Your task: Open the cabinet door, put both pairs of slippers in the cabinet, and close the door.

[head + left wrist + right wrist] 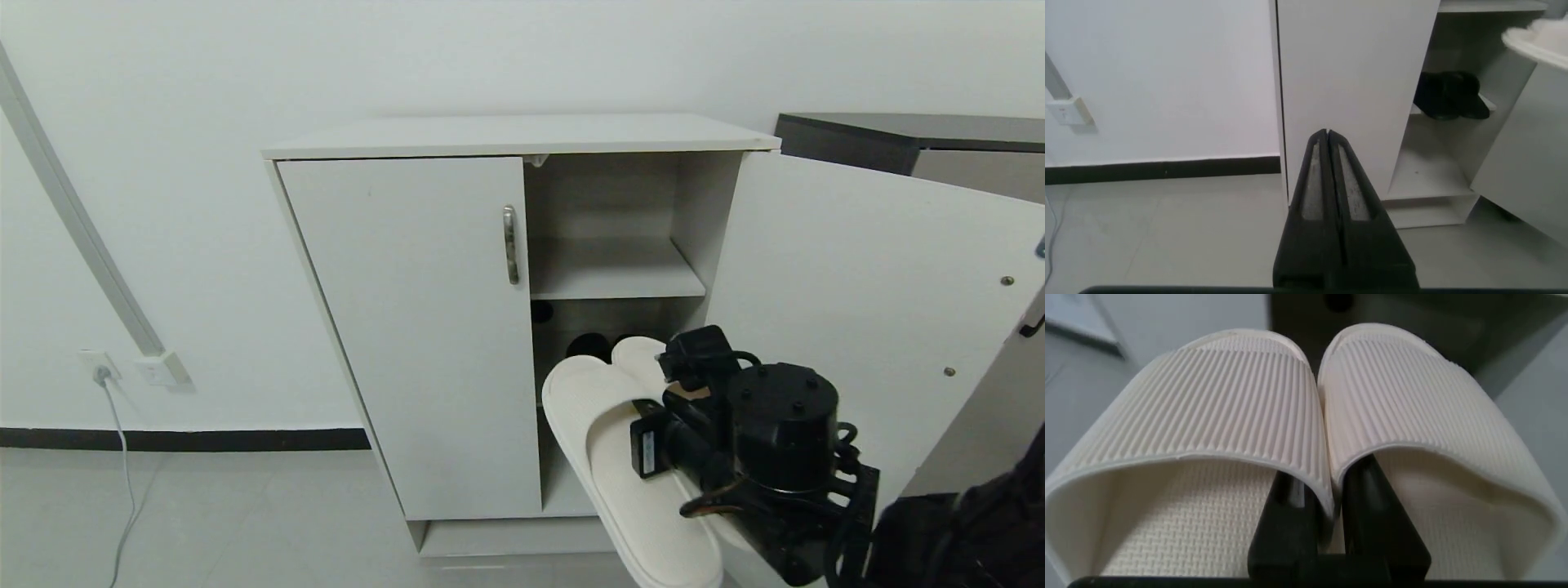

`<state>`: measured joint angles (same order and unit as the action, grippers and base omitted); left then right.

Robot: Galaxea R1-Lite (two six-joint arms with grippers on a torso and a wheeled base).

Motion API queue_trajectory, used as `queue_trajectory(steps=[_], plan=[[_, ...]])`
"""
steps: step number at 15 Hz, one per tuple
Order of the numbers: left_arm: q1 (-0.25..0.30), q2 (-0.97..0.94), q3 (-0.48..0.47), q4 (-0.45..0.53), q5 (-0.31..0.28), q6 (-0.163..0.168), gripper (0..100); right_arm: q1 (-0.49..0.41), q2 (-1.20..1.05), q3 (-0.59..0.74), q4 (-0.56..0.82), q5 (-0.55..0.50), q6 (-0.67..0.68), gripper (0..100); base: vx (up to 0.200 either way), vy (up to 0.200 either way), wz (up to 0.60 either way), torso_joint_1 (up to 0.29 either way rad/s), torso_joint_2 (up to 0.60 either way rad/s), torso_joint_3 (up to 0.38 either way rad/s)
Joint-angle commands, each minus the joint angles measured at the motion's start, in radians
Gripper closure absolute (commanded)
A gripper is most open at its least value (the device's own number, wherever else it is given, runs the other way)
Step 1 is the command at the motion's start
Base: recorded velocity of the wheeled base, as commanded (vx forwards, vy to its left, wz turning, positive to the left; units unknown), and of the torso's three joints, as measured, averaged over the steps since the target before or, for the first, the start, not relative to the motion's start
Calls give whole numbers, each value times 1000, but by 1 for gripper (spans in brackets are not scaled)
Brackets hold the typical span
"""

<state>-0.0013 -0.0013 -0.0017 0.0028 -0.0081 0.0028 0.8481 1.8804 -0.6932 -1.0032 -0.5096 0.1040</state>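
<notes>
A white cabinet (506, 135) stands against the wall with its left door (408, 327) shut and its right door (857, 286) swung wide open. A pair of black slippers (588, 345) (1449, 94) lies on the lower shelf inside. My right gripper (653, 416) (1327, 506) is shut on a pair of white slippers (604, 425) (1315, 416), pinching their inner edges together. It holds them in the air just in front of the open compartment, toes toward it. My left gripper (1327, 143) is shut and holds nothing, low over the floor facing the cabinet.
A metal handle (510, 245) sits on the shut left door. The upper shelf (612, 273) is bare. A wall socket with a cable (102, 371) is at the far left, dark grey furniture (898, 139) behind the open door. Grey floor (245, 514) lies left of the cabinet.
</notes>
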Motion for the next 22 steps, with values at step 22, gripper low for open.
queue_trajectory(steps=[22], plan=[[0, 1, 0, 0, 0, -1, 100, -46, 128, -606, 569, -265, 117, 100, 0, 0, 0, 0, 0, 0]])
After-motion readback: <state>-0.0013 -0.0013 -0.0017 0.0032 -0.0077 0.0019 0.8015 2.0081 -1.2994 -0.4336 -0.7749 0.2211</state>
